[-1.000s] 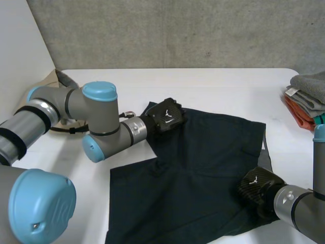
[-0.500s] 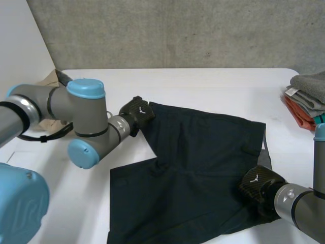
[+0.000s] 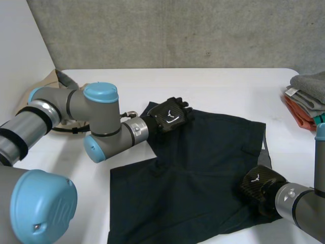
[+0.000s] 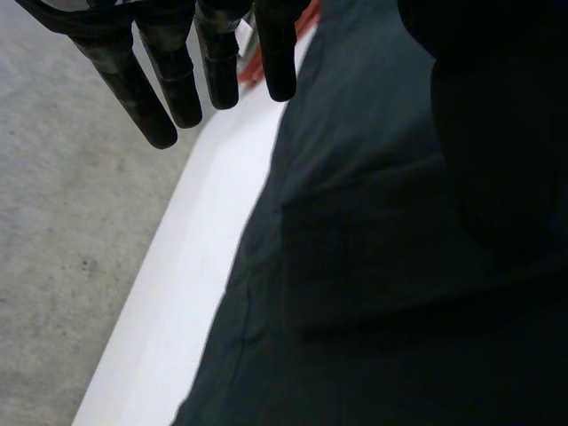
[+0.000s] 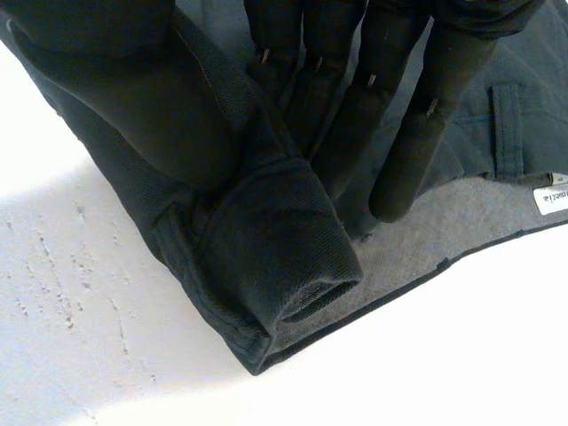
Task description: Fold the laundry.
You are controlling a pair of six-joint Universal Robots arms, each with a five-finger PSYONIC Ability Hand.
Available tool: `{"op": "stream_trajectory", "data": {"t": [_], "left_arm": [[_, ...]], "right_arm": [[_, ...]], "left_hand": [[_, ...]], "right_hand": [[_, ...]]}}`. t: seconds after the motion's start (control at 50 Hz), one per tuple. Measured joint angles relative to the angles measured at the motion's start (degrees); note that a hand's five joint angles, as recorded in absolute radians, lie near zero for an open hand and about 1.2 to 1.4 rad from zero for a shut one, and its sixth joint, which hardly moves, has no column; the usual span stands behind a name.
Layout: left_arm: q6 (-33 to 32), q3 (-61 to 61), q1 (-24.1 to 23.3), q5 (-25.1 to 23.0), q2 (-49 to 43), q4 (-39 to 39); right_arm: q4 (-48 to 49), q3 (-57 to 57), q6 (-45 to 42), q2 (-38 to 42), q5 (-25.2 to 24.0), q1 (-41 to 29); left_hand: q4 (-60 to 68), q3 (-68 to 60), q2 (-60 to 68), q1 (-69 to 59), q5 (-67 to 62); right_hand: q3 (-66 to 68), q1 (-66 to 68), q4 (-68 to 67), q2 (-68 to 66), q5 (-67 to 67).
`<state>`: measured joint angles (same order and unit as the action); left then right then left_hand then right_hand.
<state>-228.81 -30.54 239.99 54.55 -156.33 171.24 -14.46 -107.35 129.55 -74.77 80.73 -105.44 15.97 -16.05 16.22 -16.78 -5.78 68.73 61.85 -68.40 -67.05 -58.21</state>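
White table (image 3: 223, 86), grey concrete wall (image 3: 177, 30) behind; folded stack (image 3: 307, 96) at table's right edge. Dark garment (image 3: 203, 162) spread mid-table. Left hand (image 3: 170, 116) at its far left corner — left wrist view shows fingers (image 4: 177, 80) straight, slightly apart. Right hand (image 3: 259, 184) at near right corner — right wrist view shows hem pinched between thumb (image 5: 142, 98) and fingers, white label (image 5: 550, 200) nearby.

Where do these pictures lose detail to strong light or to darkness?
Right wrist view: the white table is washed out by glare beside the shorts. Left wrist view: the thumb of the left hand sinks into the dark cloth. Head view: evenly lit.
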Motion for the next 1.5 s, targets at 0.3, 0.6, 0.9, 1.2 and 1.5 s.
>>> {"op": "stream_trajectory", "data": {"t": [0.3, 0.6, 0.9, 1.2, 1.5], "left_arm": [[-3.6, 3.9, 0.3, -0.2, -3.8, -3.8], [-11.0, -4.9, 2.7, 10.7, 2.8, -5.3], [-5.0, -26.5, 4.2, 28.2, 18.2, -5.6], [18.3, -25.1, 3.5, 34.9, 22.3, -15.1], [32.6, -50.3, 2.9, 32.4, 51.9, -17.4]], "right_arm": [[0.2, 0.2, -0.2, 0.4, -0.1, 1.1], [0.2, 0.1, -0.1, 0.2, -0.2, 1.1], [0.1, -0.3, 0.0, -1.0, -0.3, 0.3], [-0.2, -0.8, 0.8, -3.2, -0.3, -0.7], [-0.6, 1.0, 10.6, -8.2, -1.0, -2.2]], "left_hand": [[24.8, -24.7, 25.3, -25.3, -24.5], [52.5, -51.9, 52.1, -49.3, -50.6], [52.5, -51.9, 52.1, -49.3, -50.6], [-0.4, 0.0, -0.4, 4.1, 0.0], [-2.1, 2.2, -2.1, 3.9, 2.0]], "right_hand": [[0.0, 0.0, 0.0, 0.0, 0.0], [0.0, 0.0, 0.0, 0.0, 0.0], [0.0, 0.0, 0.0, 0.0, 0.0], [0.0, 0.0, 0.0, 0.0, 0.0], [0.0, 0.0, 0.0, 0.0, 0.0]]}}
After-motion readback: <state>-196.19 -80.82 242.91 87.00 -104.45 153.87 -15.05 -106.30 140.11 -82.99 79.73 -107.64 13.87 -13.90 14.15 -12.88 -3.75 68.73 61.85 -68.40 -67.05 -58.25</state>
